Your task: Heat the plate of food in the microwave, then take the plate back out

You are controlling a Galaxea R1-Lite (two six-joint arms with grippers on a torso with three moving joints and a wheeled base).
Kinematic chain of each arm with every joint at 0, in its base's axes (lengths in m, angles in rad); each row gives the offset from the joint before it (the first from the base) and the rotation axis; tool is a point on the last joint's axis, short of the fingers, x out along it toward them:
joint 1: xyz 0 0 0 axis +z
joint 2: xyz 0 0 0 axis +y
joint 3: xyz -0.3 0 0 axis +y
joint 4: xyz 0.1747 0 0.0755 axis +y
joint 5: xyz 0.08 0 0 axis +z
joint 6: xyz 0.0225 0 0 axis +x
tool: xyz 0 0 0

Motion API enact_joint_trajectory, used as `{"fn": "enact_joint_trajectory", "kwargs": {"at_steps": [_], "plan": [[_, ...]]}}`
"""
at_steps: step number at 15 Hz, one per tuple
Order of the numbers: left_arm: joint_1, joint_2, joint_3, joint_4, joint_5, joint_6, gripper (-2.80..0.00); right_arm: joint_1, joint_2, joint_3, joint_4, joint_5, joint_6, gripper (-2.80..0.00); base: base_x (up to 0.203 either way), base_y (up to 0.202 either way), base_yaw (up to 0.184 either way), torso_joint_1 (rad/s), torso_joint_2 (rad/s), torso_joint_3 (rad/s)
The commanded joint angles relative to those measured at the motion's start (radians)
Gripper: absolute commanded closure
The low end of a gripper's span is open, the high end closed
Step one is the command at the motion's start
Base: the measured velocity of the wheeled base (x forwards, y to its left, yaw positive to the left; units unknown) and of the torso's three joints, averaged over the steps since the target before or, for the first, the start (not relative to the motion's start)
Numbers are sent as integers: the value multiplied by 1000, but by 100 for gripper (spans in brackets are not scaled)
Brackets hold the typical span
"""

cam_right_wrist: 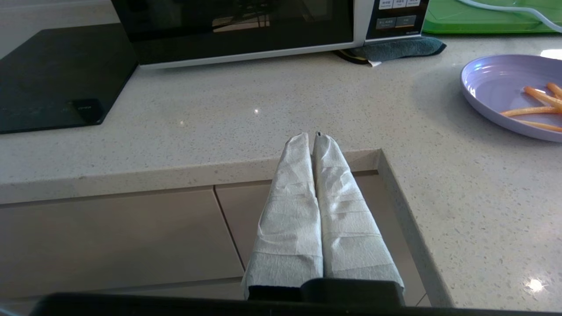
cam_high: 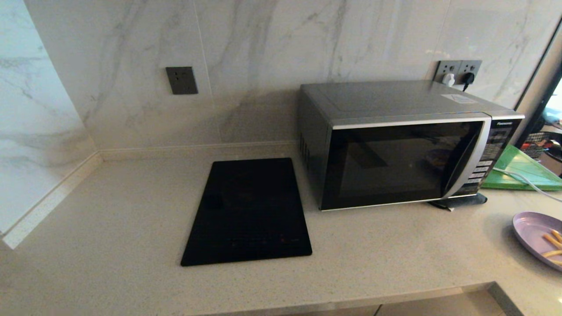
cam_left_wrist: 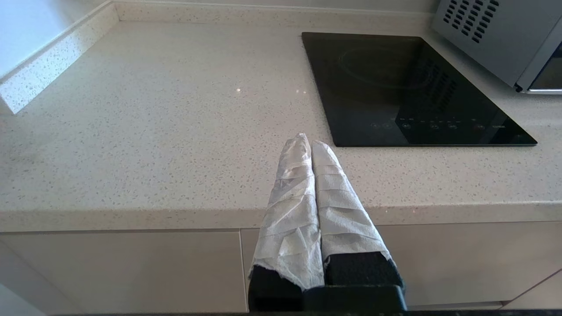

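**Both grippers parked, plate untouched, microwave door closed**

Left gripper: fingers pressed together, holding nothing, hanging off the counter's front edge near the black cooktop. Right gripper: same, wrapped fingers shut on nothing, at the counter's front edge with the plate of food off to one side, well apart.

Plate of food: on the counter at my far right, in front of and right of the microwave, partly cut off in the head view. Round, shallow, pale lavender, glossy, a few thin yellow-orange sticks lying loose near one side.

Handling, my read: light, rigid, probably plastic; smooth rim likely slippery against my wrapped pads. Low lip, so pinch the near rim, one finger over, one under. Keep it level or the sticks slide off. Bare part of the rim is the safe grab.

Microwave: silver-grey box, dark glass door, curved silver handle strip, button panel on the right. The door has to come open first.
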Motion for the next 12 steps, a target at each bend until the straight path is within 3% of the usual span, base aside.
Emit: {"fn": "enact_joint_trajectory", "kwargs": {"at_steps": [1, 12], "plan": [[0, 2, 0, 0, 0, -1, 0, 1, 2, 2, 0, -1, 1, 0, 0, 0, 0, 0, 0, 0], [0, 2, 0, 0, 0, -1, 0, 1, 0, 2, 1, 0, 1, 0, 0, 0, 0, 0, 0, 0]]}}
